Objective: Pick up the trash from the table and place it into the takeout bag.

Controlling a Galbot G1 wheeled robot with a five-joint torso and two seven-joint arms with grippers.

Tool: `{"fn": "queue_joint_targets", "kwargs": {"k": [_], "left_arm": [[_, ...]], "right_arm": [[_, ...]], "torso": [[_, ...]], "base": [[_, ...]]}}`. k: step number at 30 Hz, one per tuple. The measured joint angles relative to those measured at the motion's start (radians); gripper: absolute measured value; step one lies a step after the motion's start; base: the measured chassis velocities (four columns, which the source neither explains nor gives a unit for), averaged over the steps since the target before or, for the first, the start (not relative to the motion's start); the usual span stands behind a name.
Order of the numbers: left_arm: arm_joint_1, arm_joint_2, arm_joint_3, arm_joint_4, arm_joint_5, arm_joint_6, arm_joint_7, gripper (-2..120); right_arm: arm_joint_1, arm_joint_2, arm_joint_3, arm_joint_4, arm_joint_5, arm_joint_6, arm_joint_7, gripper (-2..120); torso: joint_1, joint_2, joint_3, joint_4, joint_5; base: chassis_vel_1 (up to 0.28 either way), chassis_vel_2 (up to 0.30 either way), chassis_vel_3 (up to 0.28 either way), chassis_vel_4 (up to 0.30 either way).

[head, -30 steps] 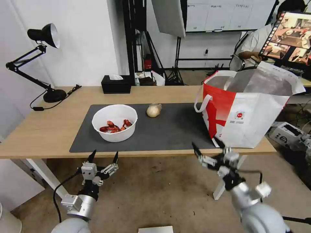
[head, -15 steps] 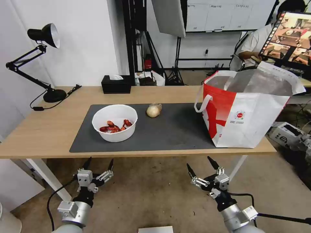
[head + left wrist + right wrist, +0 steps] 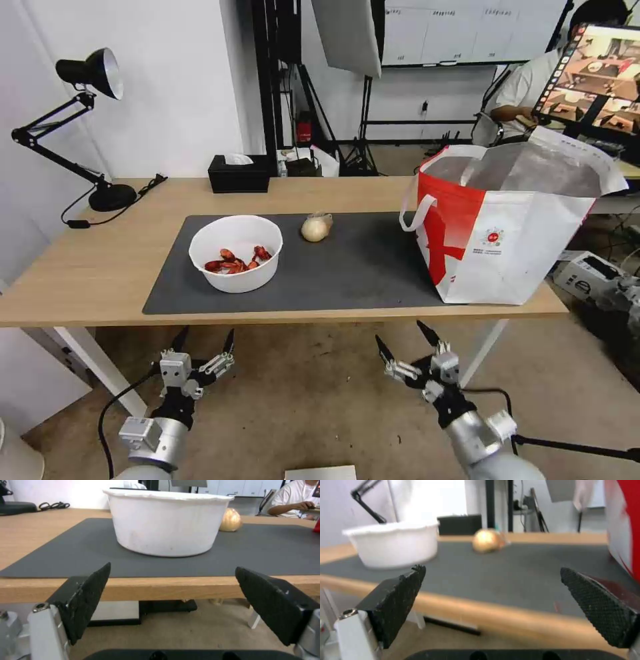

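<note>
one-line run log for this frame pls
left pincer: open, empty, below table edge | right pincer: open, empty | bowl, wrapped ball: on mat | takeout bag: upright

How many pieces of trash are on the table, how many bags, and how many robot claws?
Trash: 2, the white bowl with red shells and the beige wrapped ball
Bags: 1, the takeout bag
Claws: 2, the left gripper and the right gripper, both open and below the table edge
Total: 5
</note>
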Motion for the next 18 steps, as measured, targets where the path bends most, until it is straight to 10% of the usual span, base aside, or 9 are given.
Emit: {"fn": "queue_joint_targets", "kwargs": {"k": [18], "left_arm": [[0.008,-0.022,-0.025,-0.007,0.001,0.002,-0.001,100]], "right_arm": [[0.703,-0.058,-0.424,-0.17,0.216,-0.156,0.116,100]], "torso": [[0.0,0.0,0.0,0.0,-0.0001]], "base": [[0.0,0.0,0.0,0.0]]}}
